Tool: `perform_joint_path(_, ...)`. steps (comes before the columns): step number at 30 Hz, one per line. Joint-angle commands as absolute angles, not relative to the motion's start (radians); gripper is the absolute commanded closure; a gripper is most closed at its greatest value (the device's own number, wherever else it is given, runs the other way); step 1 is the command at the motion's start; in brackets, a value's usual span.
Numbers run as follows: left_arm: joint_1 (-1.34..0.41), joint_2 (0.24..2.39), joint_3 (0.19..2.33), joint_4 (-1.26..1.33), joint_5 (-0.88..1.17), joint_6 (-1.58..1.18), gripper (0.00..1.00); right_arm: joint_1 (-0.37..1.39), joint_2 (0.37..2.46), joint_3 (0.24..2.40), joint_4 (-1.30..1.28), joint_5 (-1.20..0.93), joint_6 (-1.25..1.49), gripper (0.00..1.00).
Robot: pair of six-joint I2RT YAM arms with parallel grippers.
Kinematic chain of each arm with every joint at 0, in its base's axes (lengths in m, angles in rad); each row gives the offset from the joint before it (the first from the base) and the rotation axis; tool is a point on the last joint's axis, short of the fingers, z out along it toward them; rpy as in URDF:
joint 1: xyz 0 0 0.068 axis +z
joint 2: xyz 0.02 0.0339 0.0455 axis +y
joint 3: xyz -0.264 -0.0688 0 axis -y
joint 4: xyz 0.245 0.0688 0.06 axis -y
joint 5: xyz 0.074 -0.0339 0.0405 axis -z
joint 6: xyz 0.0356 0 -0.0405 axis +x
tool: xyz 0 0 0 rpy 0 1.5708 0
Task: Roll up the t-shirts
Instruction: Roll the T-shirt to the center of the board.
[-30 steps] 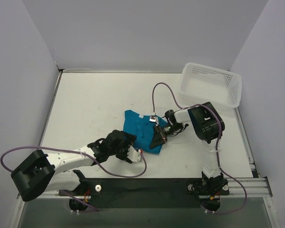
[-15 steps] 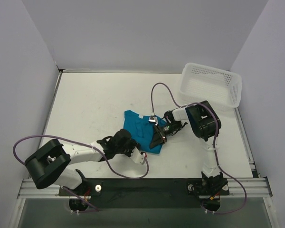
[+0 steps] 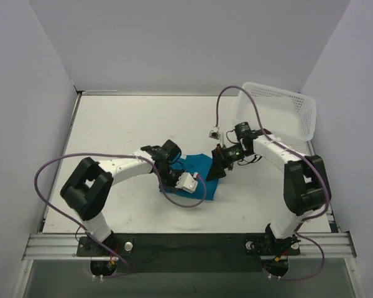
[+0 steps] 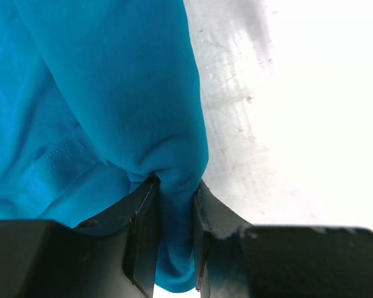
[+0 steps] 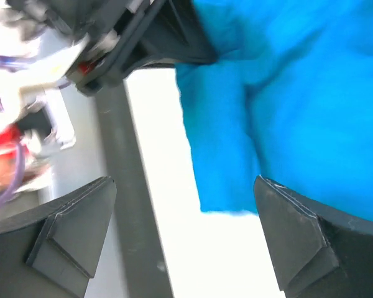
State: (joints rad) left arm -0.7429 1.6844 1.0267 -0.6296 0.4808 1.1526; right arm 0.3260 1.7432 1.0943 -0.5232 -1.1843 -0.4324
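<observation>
The teal-blue t-shirt (image 3: pixel 198 166) lies folded into a small, fairly flat piece on the white worktop (image 3: pixel 118 124), a little right of centre, between the working ends of the two arms. The left pincer (image 4: pixel 174 192) is clamped on a fold of the cloth. In the left wrist view its dark fingers (image 4: pixel 143 236) press on either side of a pinched ridge of fabric that runs down between them. The rest of the shirt spreads up and to the left, with bare worktop on the right. The right pincer (image 5: pixel 184 186) has its fingers wide apart and grips nothing. In its wrist view the shirt fills the upper right, its lower edge reaches into the gap between the two fingertips, and the left pincer's dark body shows at the top left against the cloth. From above, the left pincer meets the shirt on its left side and the right pincer on its right. A white perforated basket (image 3: pixel 301 118) sits at the far right corner of the worktop, well apart from the shirt.
</observation>
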Motion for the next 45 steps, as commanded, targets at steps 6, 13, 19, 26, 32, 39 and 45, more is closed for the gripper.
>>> perform_joint_path(6, -0.681, 1.91, 1.272, -1.107, 0.761, 1.198, 0.65, 0.494, 0.978, 0.642, -0.082, -0.493, -0.599, 0.0)
perform_joint_path(13, -0.672, 2.078, 1.448, -1.273, 0.815, 1.252, 0.63, 0.73, 0.742, 0.413, -0.104, -0.514, -0.827, 0.02)
perform_joint_path(19, -0.664, 2.141, 1.497, -1.344, 0.828, 1.278, 0.61, 0.77, 0.87, 0.414, -0.008, -0.548, -0.836, 0.08)
perform_joint_path(26, -0.647, 2.174, 1.529, -1.39, 0.844, 1.305, 0.6, 0.791, 1.005, 0.391, 0.166, -0.586, -0.842, 0.08)
perform_joint_path(32, -0.629, 2.24, 1.611, -1.492, 0.883, 1.333, 0.6, 0.85, 1.11, 0.367, 0.288, -0.557, -0.839, 0.09)
perform_joint_path(39, -0.62, 2.273, 1.646, -1.525, 0.942, 1.336, 0.6, 0.874, 1.192, 0.341, 0.366, -0.519, -0.874, 0.14)
perform_joint_path(45, -0.62, 2.273, 1.628, -1.529, 0.959, 1.341, 0.6, 0.879, 1.22, 0.311, 0.43, -0.449, -0.876, 0.27)
